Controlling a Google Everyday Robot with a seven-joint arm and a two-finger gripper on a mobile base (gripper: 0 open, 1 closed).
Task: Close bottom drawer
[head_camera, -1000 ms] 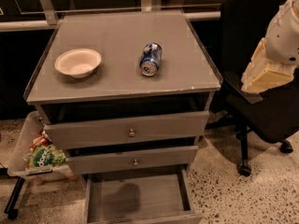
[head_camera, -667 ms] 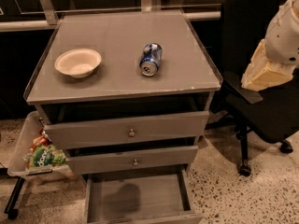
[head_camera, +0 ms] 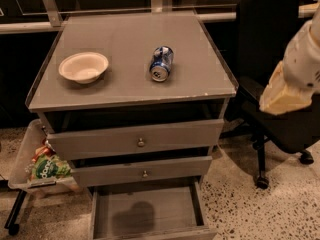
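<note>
The bottom drawer [head_camera: 145,211] of the grey cabinet is pulled far out, showing its flat grey inner floor with a dark shadow on it. Its front panel runs along the bottom edge of the view and its knob is out of view. Above it are the middle drawer front [head_camera: 142,171] and the top drawer front [head_camera: 137,139], each with a small round knob and each slightly out. My arm [head_camera: 295,74], white and tan, enters at the right edge, well above and to the right of the drawer. The gripper is in view.
On the cabinet top [head_camera: 200,74] sit a white bowl [head_camera: 83,67] and a blue can [head_camera: 161,63] lying on its side. A black office chair [head_camera: 272,84] stands right of the cabinet. A tray with snack bags [head_camera: 42,166] stands at the left. The floor is speckled.
</note>
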